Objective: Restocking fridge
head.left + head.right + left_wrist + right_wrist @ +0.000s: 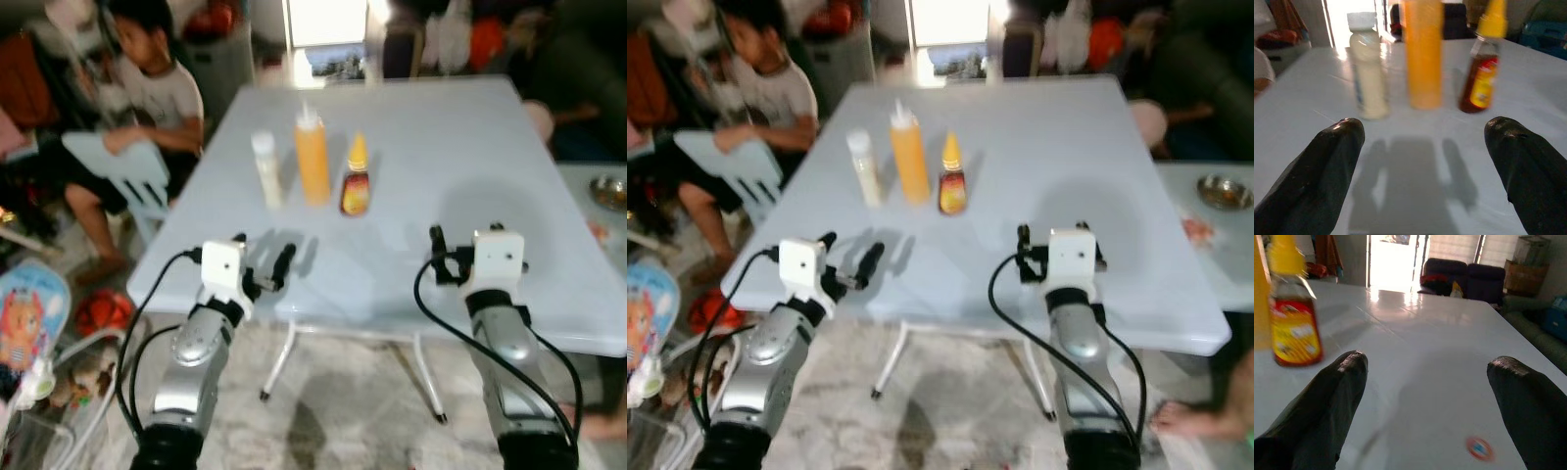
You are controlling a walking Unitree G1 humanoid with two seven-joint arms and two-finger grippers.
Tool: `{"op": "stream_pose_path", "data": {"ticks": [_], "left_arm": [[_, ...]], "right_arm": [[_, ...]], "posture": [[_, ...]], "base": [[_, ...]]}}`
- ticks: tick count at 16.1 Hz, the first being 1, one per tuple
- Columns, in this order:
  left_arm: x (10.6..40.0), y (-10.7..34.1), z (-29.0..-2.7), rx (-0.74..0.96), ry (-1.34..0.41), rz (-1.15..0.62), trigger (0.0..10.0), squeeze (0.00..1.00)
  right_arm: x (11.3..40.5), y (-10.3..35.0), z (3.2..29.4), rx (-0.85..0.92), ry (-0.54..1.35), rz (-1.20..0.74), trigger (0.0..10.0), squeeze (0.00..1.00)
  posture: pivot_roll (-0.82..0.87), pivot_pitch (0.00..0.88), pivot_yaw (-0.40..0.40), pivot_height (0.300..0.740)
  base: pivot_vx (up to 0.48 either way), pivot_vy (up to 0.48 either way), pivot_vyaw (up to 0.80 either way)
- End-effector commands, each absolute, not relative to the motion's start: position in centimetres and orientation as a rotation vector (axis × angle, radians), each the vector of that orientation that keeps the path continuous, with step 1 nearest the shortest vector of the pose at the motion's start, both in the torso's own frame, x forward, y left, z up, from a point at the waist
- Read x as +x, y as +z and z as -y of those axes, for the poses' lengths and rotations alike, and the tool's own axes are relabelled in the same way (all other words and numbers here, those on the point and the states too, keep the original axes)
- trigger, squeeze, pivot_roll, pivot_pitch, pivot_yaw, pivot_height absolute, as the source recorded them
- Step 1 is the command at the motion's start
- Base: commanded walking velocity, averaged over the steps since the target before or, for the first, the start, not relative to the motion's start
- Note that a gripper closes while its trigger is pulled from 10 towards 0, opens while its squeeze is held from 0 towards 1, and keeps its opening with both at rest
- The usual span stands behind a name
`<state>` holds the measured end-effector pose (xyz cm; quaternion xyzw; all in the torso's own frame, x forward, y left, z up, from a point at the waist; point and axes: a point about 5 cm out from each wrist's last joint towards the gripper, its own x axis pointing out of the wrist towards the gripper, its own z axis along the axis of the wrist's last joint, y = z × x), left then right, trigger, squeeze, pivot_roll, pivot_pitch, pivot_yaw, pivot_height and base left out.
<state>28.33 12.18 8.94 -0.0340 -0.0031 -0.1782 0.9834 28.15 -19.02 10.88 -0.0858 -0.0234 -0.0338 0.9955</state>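
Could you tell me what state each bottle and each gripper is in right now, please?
White bottle: upright on the table, white cap on, not held.
Orange squeeze bottle: upright, capped, not held.
Brown sauce bottle: upright, yellow cap on, not held.
Left gripper: fingers open, holding nothing, short of the bottles.
Right gripper: fingers open, holding nothing, over bare table.

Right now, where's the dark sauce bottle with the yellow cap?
In the left eye view the dark sauce bottle stands on the white table, rightmost of three, just right of the tall orange bottle.
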Motion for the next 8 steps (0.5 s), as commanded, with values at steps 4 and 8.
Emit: {"op": "stream_pose_path", "data": {"ticks": [4, 8], "left_arm": [[28.46, 8.96, -13.36, -0.044, -0.320, -0.001, 10.0, 0.00], [28.57, 9.03, -13.29, -0.038, -0.317, 0.006, 10.0, 0.00]], "right_arm": [[28.58, 11.40, 17.94, -0.164, -0.042, 0.076, 10.0, 0.00], [28.73, 11.48, 17.94, -0.172, -0.040, 0.083, 10.0, 0.00]], "posture": [[-0.11, 0.000, 0.055, 0.740], [-0.12, 0.000, 0.053, 0.740]], "base": [[0.307, 0.368, 0.00], [0.000, 0.000, 0.00]]}}
